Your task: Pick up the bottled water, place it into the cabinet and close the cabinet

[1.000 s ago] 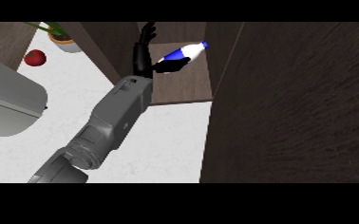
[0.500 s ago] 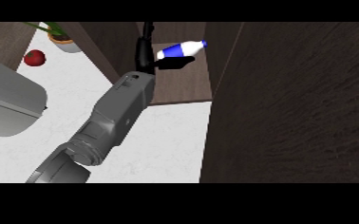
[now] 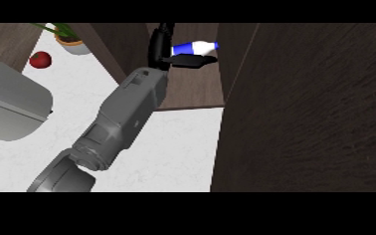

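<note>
The bottled water (image 3: 197, 47), white with a blue label, lies on its side on the shelf inside the open dark wood cabinet (image 3: 195, 87). My left hand (image 3: 163, 55) reaches into the cabinet on a grey forearm that comes in from the lower left. Its fingers point straight up just left of the bottle. The thumb sticks out to the right directly under the bottle. The hand is open, and I cannot tell whether the thumb touches the bottle. My right hand is out of sight.
A wide dark wood panel (image 3: 301, 109) of the cabinet fills the right side. On the white counter (image 3: 169, 149), a red apple (image 3: 40, 58) and a potted plant (image 3: 70, 42) sit at the upper left. A grey rounded object (image 3: 22, 104) lies at the left edge.
The bottle has gone from tilted to lying level on the shelf. The hand has straightened its fingers upward beside it and shifted slightly right.
</note>
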Controlling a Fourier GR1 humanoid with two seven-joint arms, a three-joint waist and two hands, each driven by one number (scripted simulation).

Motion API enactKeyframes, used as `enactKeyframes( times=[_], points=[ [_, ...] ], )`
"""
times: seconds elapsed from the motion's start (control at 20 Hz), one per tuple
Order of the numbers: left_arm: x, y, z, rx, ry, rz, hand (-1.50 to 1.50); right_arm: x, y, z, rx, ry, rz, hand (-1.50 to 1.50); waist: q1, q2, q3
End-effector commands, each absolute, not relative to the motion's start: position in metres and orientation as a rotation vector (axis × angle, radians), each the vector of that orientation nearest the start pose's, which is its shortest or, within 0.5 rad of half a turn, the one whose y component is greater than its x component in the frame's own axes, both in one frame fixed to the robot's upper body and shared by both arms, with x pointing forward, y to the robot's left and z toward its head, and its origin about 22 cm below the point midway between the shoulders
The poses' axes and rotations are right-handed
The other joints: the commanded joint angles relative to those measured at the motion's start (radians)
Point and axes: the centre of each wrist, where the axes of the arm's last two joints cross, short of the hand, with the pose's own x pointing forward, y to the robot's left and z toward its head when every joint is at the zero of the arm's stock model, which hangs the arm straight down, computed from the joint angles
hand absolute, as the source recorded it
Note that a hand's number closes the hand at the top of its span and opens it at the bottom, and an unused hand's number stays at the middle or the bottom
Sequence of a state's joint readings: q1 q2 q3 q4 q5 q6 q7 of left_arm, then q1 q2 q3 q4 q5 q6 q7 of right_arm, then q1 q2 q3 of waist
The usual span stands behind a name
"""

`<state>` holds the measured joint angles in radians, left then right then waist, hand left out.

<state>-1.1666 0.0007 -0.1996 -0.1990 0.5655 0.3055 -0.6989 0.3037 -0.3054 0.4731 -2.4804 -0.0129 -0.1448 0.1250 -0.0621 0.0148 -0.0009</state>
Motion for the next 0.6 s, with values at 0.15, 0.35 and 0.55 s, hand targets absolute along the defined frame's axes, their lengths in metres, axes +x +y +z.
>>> enactKeyframes(
  times=[0.15, 0.35, 0.55],
  points=[
    [0.424, 0.076, 0.05, -0.213, -1.891, 0.053, -1.5, 0.097, -0.202, 0.168, 0.274, -1.975, 0.258, -1.5, 0.011, -0.012, 0.001],
    [0.403, 0.07, 0.036, -0.277, -1.89, 0.072, -1.5, 0.102, -0.187, 0.155, 0.247, -1.982, 0.237, -1.5, 0.032, -0.02, 0.001],
    [0.38, 0.069, 0.023, -0.335, -1.879, 0.063, -1.5, 0.095, -0.197, 0.171, 0.226, -1.97, 0.261, -1.5, 0.059, -0.022, 0.001]
  ],
)
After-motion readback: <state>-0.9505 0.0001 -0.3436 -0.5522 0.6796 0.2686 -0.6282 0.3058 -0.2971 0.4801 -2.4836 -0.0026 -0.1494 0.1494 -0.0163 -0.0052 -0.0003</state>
